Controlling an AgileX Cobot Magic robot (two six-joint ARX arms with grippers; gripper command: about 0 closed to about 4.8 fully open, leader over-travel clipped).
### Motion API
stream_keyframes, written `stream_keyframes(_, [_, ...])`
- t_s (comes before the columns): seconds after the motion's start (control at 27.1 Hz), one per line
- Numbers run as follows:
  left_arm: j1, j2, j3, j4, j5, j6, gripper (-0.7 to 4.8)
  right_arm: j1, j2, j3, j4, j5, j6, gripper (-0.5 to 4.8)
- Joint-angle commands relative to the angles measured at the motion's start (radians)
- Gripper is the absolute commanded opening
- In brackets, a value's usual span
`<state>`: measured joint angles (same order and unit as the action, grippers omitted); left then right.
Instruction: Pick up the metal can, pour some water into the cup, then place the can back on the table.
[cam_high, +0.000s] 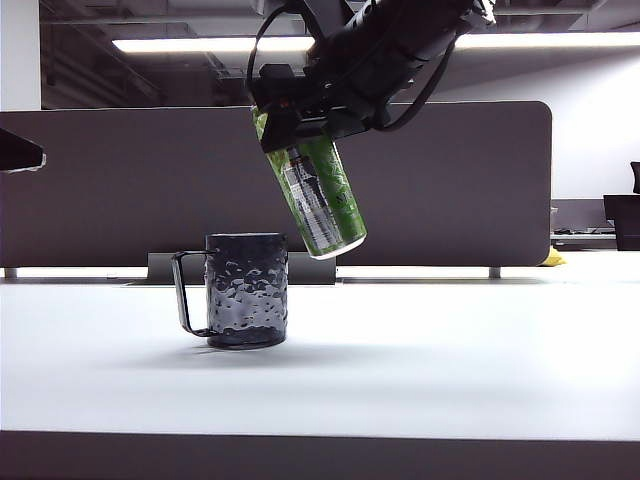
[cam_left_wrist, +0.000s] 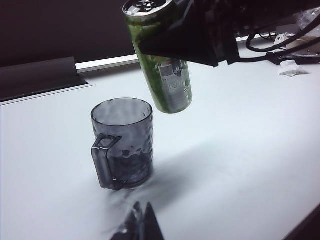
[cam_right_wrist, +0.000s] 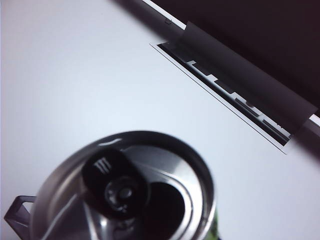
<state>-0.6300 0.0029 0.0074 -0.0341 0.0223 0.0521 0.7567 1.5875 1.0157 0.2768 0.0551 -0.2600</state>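
Your right gripper (cam_high: 290, 125) is clamped on the metal can (cam_high: 322, 200), tilted above the cup (cam_high: 246, 290); left gripper (cam_left_wrist: 140, 225) state: closed, empty.

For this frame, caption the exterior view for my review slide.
Right gripper holds tilted metal can above the cup.

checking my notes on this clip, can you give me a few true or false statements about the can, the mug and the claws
1. The right claw holds the green can in the air. True.
2. The can stands upright on the table. False: it hangs tilted, up beside the mug.
3. The mug stands upright on the table. True.
4. Water is streaming from the can. False: no stream shows, and its open end is uppermost.
5. The left claw grips the mug's handle. False: it sits apart from the mug, touching nothing.
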Motion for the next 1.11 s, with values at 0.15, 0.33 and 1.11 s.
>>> stream_keyframes(0.15, [0.001, 0.001, 0.001, 0.013, 0.000, 0.000, -0.05, 0.002, -0.010, 0.011, 0.037, -0.006, -0.011, 2.33])
stream_keyframes(0.33, [0.001, 0.001, 0.001, 0.013, 0.000, 0.000, -0.05, 0.002, -0.010, 0.011, 0.034, -0.006, -0.029, 2.33])
stream_keyframes(1.11, [0.002, 0.001, 0.001, 0.013, 0.000, 0.000, -0.05, 0.008, -0.003, 0.011, 0.035, -0.006, -0.082, 2.33])
